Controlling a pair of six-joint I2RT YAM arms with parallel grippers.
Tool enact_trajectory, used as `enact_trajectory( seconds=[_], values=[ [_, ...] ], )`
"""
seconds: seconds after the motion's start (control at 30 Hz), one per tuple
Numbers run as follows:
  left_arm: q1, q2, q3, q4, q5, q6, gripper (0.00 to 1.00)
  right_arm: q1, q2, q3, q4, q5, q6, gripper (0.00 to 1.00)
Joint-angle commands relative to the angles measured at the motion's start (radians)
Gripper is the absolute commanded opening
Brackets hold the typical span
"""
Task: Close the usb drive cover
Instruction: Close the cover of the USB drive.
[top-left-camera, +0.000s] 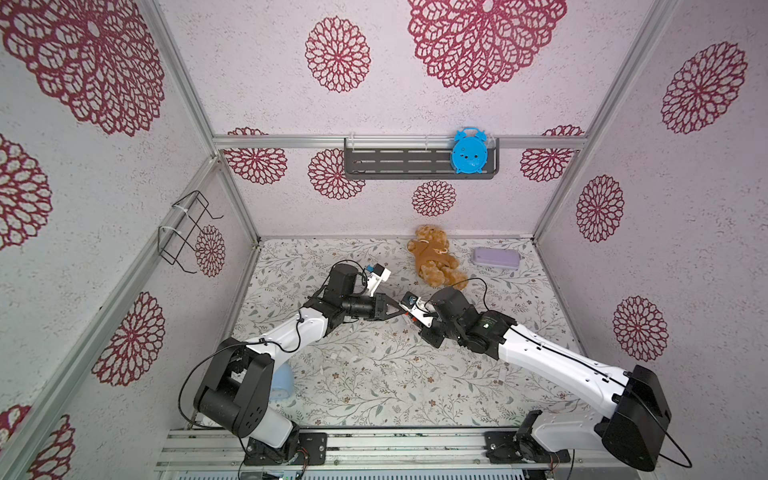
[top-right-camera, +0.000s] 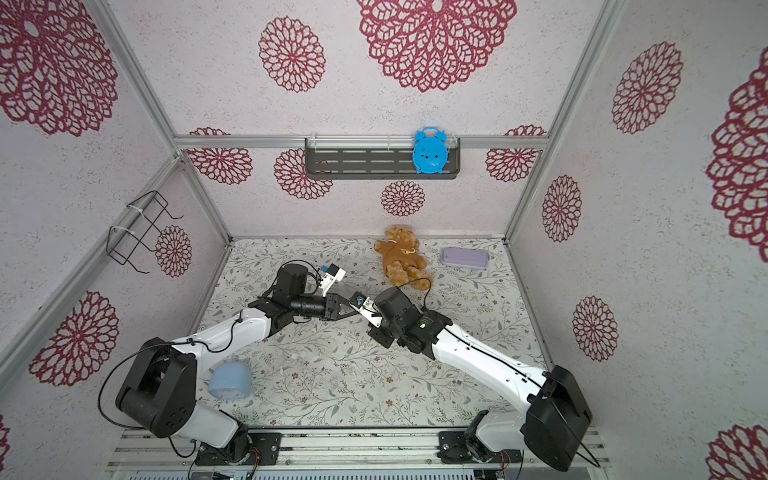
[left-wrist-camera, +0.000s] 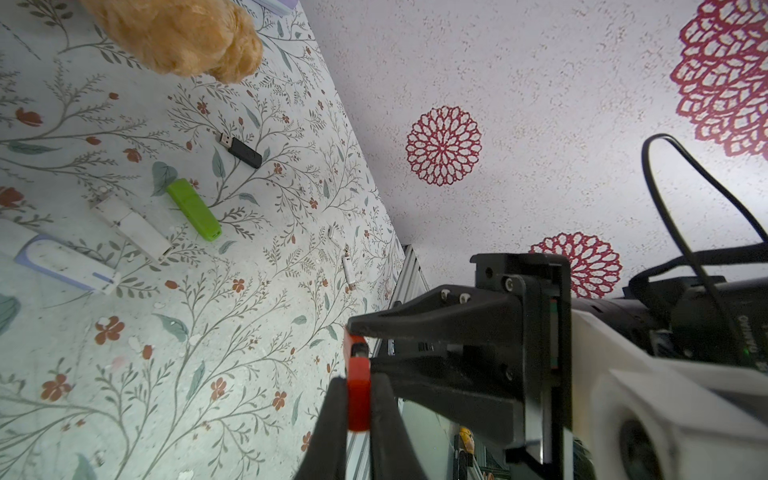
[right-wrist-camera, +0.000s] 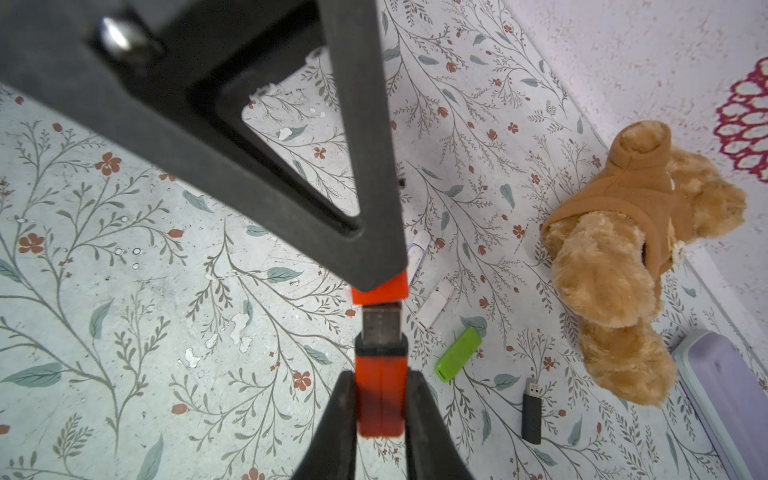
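Tabletop (top-left-camera: 374, 374) with floral print sits inside walls (top-left-camera: 395, 108) bearing red rosettes (top-left-camera: 337, 54)

free: near tabletop (top-left-camera: 395, 386) | obstacles: teddy bear (top-left-camera: 434, 259), green drive (right-wrist-camera: 458, 354)

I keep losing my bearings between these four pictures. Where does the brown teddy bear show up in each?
In a top view: teddy bear far back, near the rear wall.
In a top view: same spot, far back.
Left wrist view: only furry limbs, past the black USB stick.
Right wrist view: whole bear, past the green USB stick.
Shared landmark: the flowered table cover beneath it.
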Motion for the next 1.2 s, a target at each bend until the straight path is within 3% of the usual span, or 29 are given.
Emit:
enact_trajectory(
  seconds=[0.0, 1.17],
  values=[
    [-0.011, 0.02, 0.033, 0.006, 0.021, 0.014, 0.11, 0.008, -0.007, 0.039, 0.024, -0.005, -0.01, 0.2],
    [-0.036, 0.082, 0.122, -0.22, 0.094, 0.163, 0.1, 0.014, -0.026, 0.069, 0.092, -0.024, -0.093, 0.2]
  ],
)
